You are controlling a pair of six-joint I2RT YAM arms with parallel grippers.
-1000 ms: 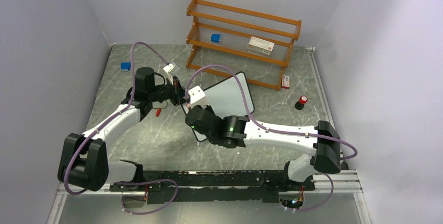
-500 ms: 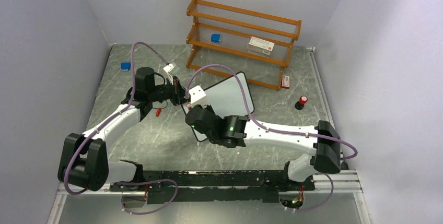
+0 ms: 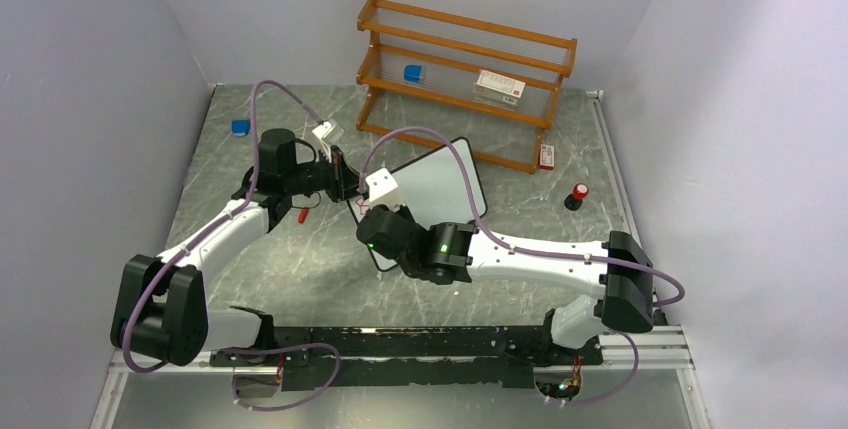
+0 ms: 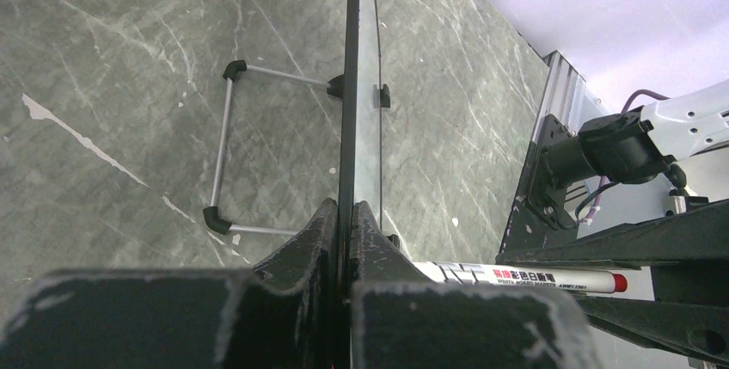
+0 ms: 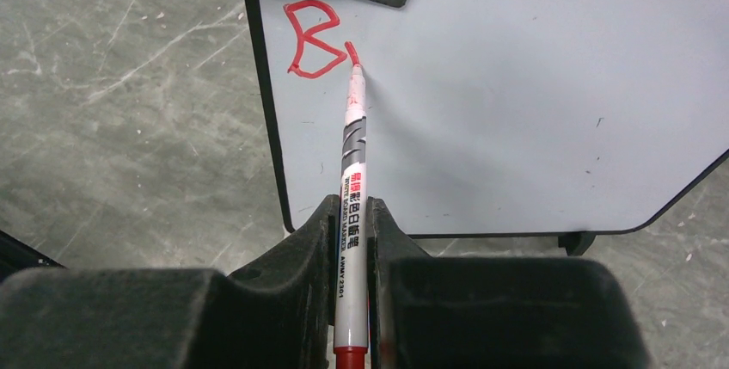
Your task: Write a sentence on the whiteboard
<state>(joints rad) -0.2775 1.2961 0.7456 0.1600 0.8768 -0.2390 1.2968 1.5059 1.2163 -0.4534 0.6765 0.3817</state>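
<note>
Left claw [image 4: 346, 211] clamps the one whiteboard [image 5: 516, 102] by its edge; right claw [image 5: 351, 214] grips one marker [image 5: 352, 171], tip on it.

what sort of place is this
Probably a robot test cell: plain walls box in a marble-look table, two arms are bolted at its near edge, and a wooden shelf holds a small box.

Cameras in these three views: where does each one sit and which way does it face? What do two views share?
Top external: above and behind the bases, looking down on the table; left arm and right arm show.
Left wrist: on the left wrist, looking along the left fingers, shut on the whiteboard's edge.
Right wrist: on the right wrist, looking along the right fingers, shut on the marker, at the whiteboard's face.
Shared: both wrist views show the marker and whiteboard.
</note>
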